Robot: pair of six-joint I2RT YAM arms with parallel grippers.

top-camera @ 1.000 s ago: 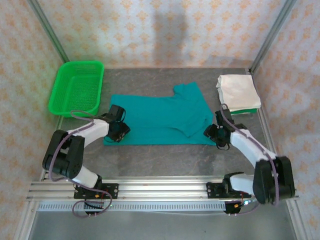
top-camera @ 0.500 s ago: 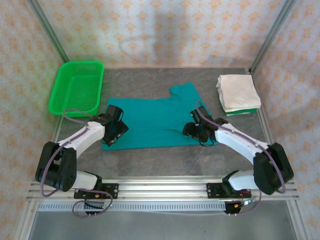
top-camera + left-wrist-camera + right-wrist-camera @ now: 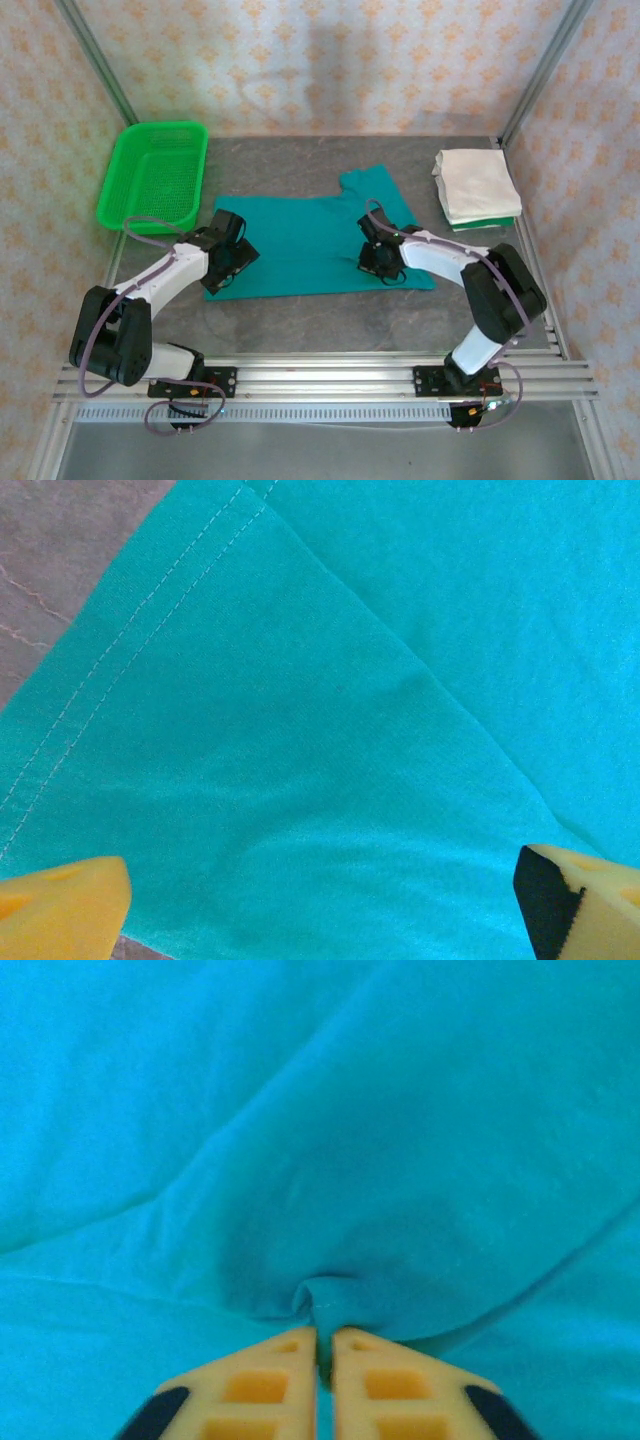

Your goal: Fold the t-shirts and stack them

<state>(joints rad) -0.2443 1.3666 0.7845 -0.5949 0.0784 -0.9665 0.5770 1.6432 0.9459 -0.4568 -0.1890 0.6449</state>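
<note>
We see the left arm (image 3: 165, 275) and the right arm (image 3: 455, 255) built alike: smooth white link shells joined by bulky black joint housings, with the largest black blocks at the elbows. A thin greyish-purple cable (image 3: 150, 222) loops free along the left arm, and a matching one (image 3: 368, 208) runs along the right. Each arm rises from a black base plate (image 3: 195, 380) with a spot of orange and red wiring beneath it. The left gripper (image 3: 320, 905) carries yellow-orange fingers (image 3: 60, 905), one showing us a black, saw-toothed inner face. On the right gripper (image 3: 325, 1345) the fingers (image 3: 260, 1390) are the same yellow, moulded with square recesses and black patches at their outer edges.
</note>
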